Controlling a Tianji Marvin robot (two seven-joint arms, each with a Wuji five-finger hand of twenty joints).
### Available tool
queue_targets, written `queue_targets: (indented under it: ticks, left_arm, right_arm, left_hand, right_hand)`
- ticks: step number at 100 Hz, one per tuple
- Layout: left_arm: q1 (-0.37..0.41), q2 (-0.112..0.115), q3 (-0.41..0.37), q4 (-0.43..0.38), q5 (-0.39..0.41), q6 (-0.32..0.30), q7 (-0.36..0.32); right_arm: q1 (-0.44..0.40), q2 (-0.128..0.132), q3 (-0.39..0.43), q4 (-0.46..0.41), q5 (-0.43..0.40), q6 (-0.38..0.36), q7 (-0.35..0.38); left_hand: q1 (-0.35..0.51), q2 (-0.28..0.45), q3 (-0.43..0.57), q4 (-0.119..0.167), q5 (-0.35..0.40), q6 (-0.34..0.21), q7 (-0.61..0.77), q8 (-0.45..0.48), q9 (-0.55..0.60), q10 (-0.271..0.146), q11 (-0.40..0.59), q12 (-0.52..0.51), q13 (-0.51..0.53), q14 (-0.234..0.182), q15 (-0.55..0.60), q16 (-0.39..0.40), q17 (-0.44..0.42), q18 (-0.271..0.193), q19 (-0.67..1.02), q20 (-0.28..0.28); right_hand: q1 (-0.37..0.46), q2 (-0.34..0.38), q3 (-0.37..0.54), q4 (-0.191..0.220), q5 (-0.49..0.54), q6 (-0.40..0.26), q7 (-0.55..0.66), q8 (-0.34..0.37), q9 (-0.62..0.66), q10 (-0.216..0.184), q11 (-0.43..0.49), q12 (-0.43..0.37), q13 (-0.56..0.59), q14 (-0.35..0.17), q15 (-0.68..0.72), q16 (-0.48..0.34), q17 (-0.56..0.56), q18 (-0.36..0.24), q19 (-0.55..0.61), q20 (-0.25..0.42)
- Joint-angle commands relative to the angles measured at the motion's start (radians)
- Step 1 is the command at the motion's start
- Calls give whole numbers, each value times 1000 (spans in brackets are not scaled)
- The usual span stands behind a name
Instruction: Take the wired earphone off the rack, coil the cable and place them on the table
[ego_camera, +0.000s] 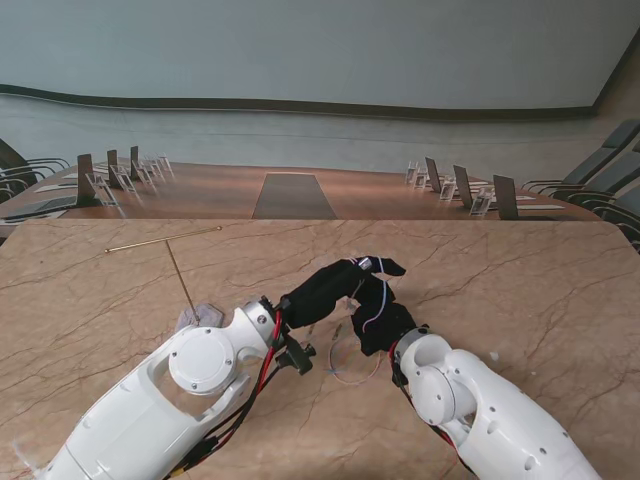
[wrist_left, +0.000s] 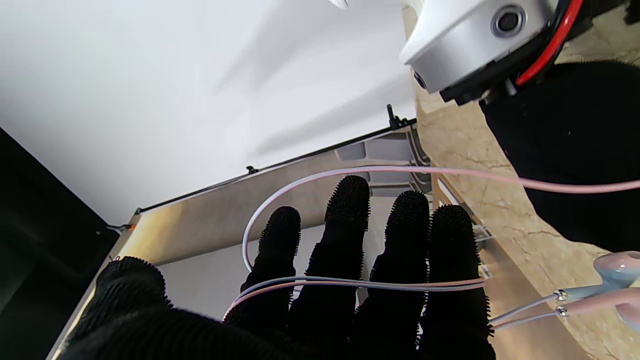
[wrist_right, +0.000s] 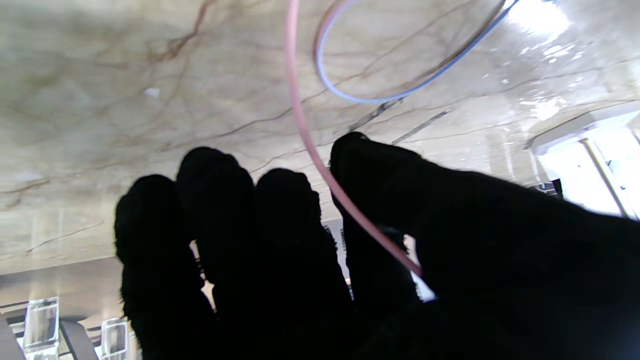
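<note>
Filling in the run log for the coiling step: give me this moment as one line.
phase: coiling | left hand: cable wound across fingers | right hand: pinching cable | earbuds: hanging beside left hand | rack: bare

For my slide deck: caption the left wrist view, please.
Earphone cable wrapped across the left hand fingers, earbuds dangling beside.

A beige marble-patterned table top (ego_camera: 520, 290) is filling the lower half of the frame. Dark office chairs (ego_camera: 612, 165) are standing at the right edge, and small clear stands (ego_camera: 150, 168) are sitting at upper left.
</note>
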Motion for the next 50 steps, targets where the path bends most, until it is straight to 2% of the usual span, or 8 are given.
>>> queue_targets:
  ticks: [1, 21, 50]
  left_arm:
    - [11, 0, 3, -16, -9, 4, -8]
    - [6, -5, 22, -22, -27, 5, -4]
    - [-13, -11, 27, -16, -28, -23, 12]
  right_arm:
    - [11, -5, 4, -2, -11, 11, 2]
    - [58, -10, -16, 22, -8, 25, -2]
    - [40, -2, -26, -6, -39, 32, 19]
  left_hand:
    - [13, 47, 0, -24, -16, -53, 21, 18, 20, 7, 22, 9, 28, 19, 14, 15, 14, 33, 28, 16]
    - [17, 45, -1, -25, -8, -53, 22, 18, 22, 6, 24, 10, 27, 13, 14, 15, 13, 27, 21, 12]
    - [28, 35, 0, -25, 13, -50, 24, 19, 10, 1, -4, -5, -10, -4, -6, 13, -27, -13, -7, 0]
  right_hand:
    - [226, -36, 175, 41, 97, -297, 375, 117, -5, 111, 49, 10, 57, 62, 62, 6, 29, -70, 124, 15]
    - [227, -40, 175, 46, 97, -294, 375, 116, -3, 117, 52, 10, 60, 69, 68, 4, 29, -68, 127, 19]
    - [221, -32, 175, 45, 95, -307, 379, 117, -4, 111, 59, 7, 52, 61, 76, 0, 18, -85, 128, 15]
